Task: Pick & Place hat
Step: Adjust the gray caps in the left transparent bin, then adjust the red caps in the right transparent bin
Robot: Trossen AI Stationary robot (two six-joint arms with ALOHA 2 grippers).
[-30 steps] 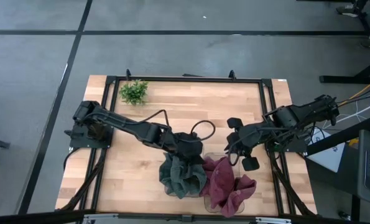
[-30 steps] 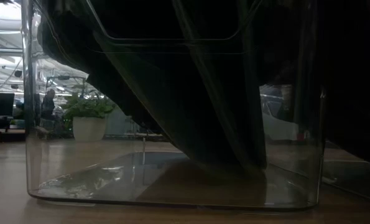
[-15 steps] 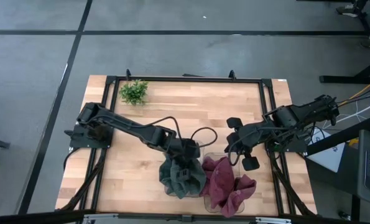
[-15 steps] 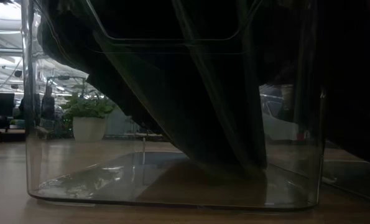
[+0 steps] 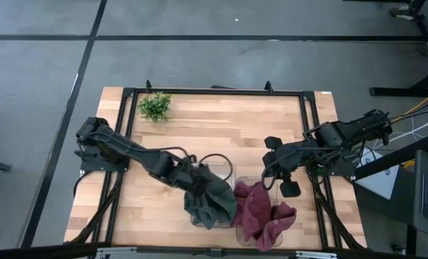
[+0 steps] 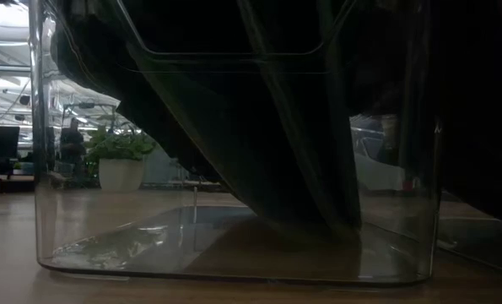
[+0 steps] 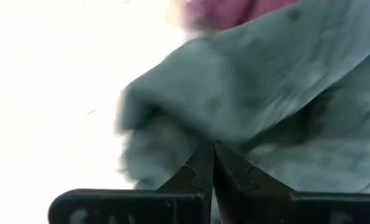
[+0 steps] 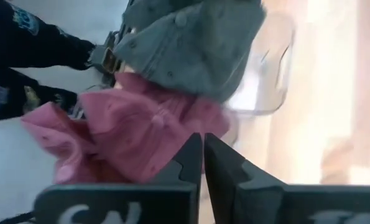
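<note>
Two hats sit draped over clear plastic bins at the table's near edge: grey-green cloth hat (image 5: 211, 201) on the left bin (image 6: 234, 211), dark pink cloth hat (image 5: 260, 212) on the right one. Left gripper (image 5: 192, 175) has shifted with the grey-green hat toward the left side of the wooden table (image 5: 228, 122); fingers pressed together, hat cloth between them, hat just ahead in its wrist view. Looks like a release still to come, hat not yet placed. Right gripper (image 5: 282, 180) hangs beside the pink hat, jaws narrowed to closed, holding nothing. Small green potted plant (image 5: 155, 106) at far left corner. Only the pink hat's placement looks finished.
</note>
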